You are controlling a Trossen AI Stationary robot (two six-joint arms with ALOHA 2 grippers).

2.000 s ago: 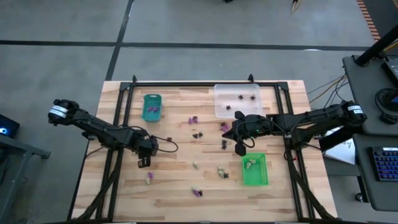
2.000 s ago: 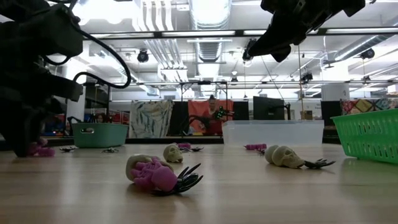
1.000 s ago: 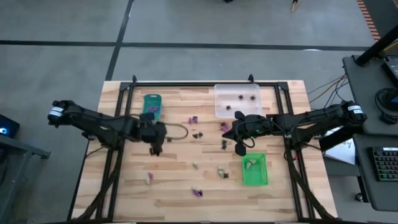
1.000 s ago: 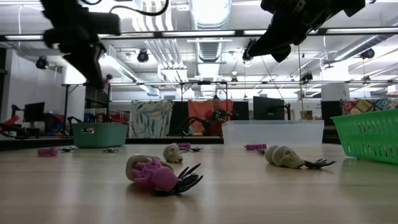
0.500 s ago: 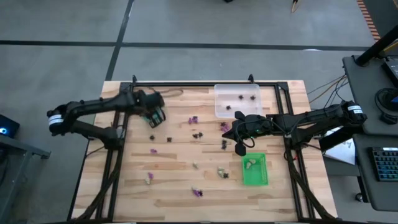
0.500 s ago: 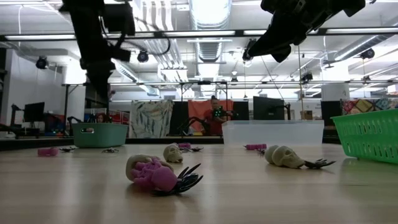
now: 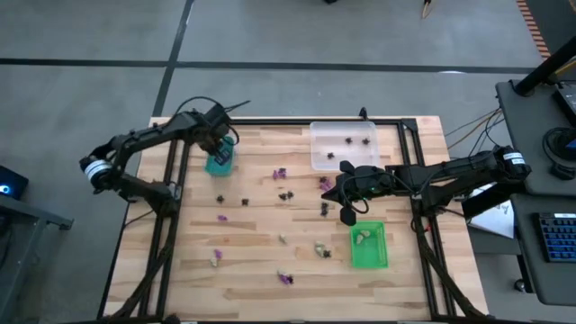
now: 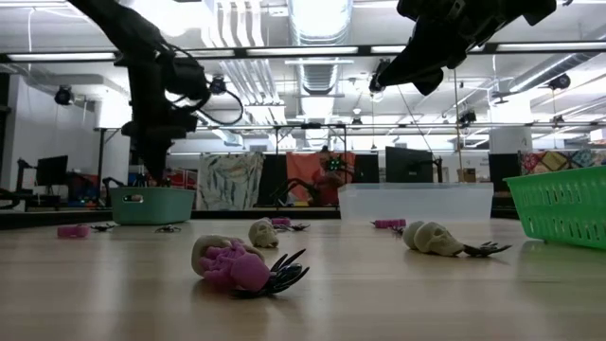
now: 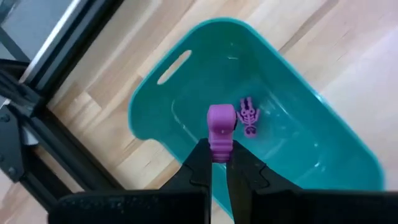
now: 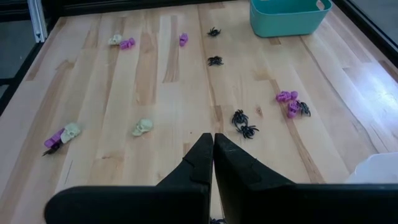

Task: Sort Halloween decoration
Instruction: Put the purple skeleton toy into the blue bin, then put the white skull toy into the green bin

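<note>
Overhead, the left claw (image 9: 219, 163) pinches a purple trinket (image 9: 220, 131) above the teal tray (image 9: 298, 118) holding a purple skeleton (image 9: 248, 116).

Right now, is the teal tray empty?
No, a purple skeleton lies inside the teal tray.

Overhead cam looks straight down at the whole wooden table (image 7: 252, 270), floor showing all round. Low cam sits at tabletop level, facing the room. Left wrist cam is close over the teal tray (image 9: 323, 155), which also sits upper left overhead. Right wrist cam looks across the tabletop, probably from mid-height.
</note>
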